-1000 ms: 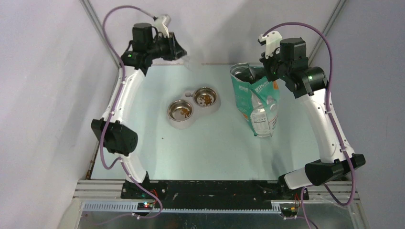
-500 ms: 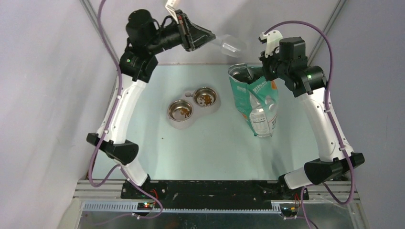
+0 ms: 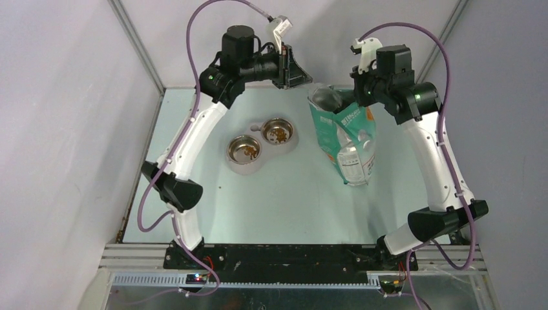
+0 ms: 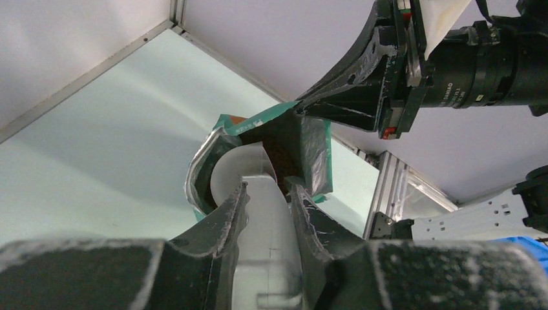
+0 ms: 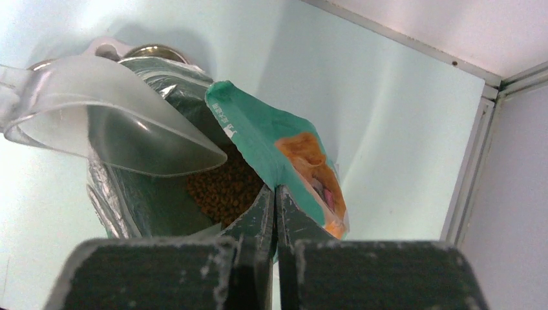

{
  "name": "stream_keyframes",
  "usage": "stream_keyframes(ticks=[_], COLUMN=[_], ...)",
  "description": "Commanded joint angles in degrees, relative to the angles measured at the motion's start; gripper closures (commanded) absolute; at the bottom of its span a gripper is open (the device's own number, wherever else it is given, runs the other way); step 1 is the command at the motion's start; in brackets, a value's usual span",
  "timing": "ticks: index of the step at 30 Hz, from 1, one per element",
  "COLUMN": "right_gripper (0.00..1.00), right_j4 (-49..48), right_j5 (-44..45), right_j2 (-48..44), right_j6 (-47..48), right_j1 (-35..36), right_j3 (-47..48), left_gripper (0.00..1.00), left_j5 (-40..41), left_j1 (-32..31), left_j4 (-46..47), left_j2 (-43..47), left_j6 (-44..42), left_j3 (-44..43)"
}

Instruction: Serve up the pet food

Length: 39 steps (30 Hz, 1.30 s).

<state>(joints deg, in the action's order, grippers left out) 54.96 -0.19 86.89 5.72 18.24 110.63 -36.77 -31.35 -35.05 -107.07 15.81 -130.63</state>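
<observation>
The left gripper (image 4: 266, 188) is closed narrowly on the handle of a clear plastic scoop (image 5: 123, 126), whose bowl dips into the open mouth of a teal-green and white printed bag (image 5: 258, 139).

The right gripper (image 5: 276, 194) is pinched almost flat on the bag's upper rim. The pet food (image 5: 223, 187), small brown-orange kibble pellets, lies loose inside the bag just under the scoop's lip; contact cannot be told. A little more sits in the two round steel bowls (image 3: 231, 147), left of the bag on the pale green table (image 3: 291, 200).
</observation>
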Motion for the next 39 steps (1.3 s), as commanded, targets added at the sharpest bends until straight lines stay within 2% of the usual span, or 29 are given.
stream_keyframes(ticks=[1,8,11,14,18,21,23,24,26,30,32,33,34,35,39], right_gripper=[1.00,1.00,1.00,1.00,1.00,1.00,0.93,0.82,0.68,0.54,0.58,0.74,0.82,0.96,1.00], right_j4=[2.37,9.27,11.88,13.39,18.13,21.75,23.61,23.88,24.22,24.52,24.16,23.62,23.35,23.02,22.01], right_j5=[1.57,4.48,5.41,5.59,2.50,0.96,-1.34,-1.93,-2.20,-0.33,1.57,2.97,3.60,4.80,4.32], right_j2=[0.61,0.88,-0.04,-1.06,0.89,5.32,7.32,7.72,8.69,11.01,11.92,12.17,12.47,12.58,13.81], right_j6=[-1.06,1.75,3.68,4.67,3.38,1.17,0.76,0.82,0.87,0.71,0.19,0.09,-0.04,-0.02,1.95], right_j1=[0.06,-0.78,-2.84,-7.40,-12.74,-13.36,-12.72,-12.00,-10.89,-8.85,-8.20,-7.91,-7.80,-7.61,-8.21], right_j3=[5.90,9.73,10.41,9.55,12.29,16.11,18.26,18.52,18.60,17.88,17.84,18.04,18.26,19.20,25.23], left_gripper=[1.00,1.00,1.00,1.00,1.00,1.00,1.00,1.00,1.00,1.00,1.00,1.00,1.00,1.00,1.00], left_j5=[-0.18,5.81,4.90,6.92,9.27,9.80,8.26,7.06,5.54,5.03,4.71,4.63,4.66,4.55,5.03], left_j1=[0.26,4.71,7.86,8.77,7.52,4.85,2.77,2.03,-0.05,-2.44,-2.51,-2.46,-2.19,-2.03,-0.02], left_j4=[2.92,25.09,33.88,30.79,21.73,20.67,22.65,22.90,24.94,26.99,26.60,26.21,25.59,25.26,24.15], left_j2=[3.36,14.38,15.95,14.35,9.72,6.51,3.38,0.68,-1.97,-3.54,-3.62,-3.48,-3.36,-2.98,-0.38], left_j6=[-3.17,6.10,15.41,14.25,10.64,7.94,8.22,8.28,8.67,8.96,9.12,8.68,8.56,8.54,7.87], left_j3=[0.51,15.75,19.51,18.73,18.78,25.22,26.74,26.34,25.30,23.86,23.83,24.01,24.24,24.49,25.35])
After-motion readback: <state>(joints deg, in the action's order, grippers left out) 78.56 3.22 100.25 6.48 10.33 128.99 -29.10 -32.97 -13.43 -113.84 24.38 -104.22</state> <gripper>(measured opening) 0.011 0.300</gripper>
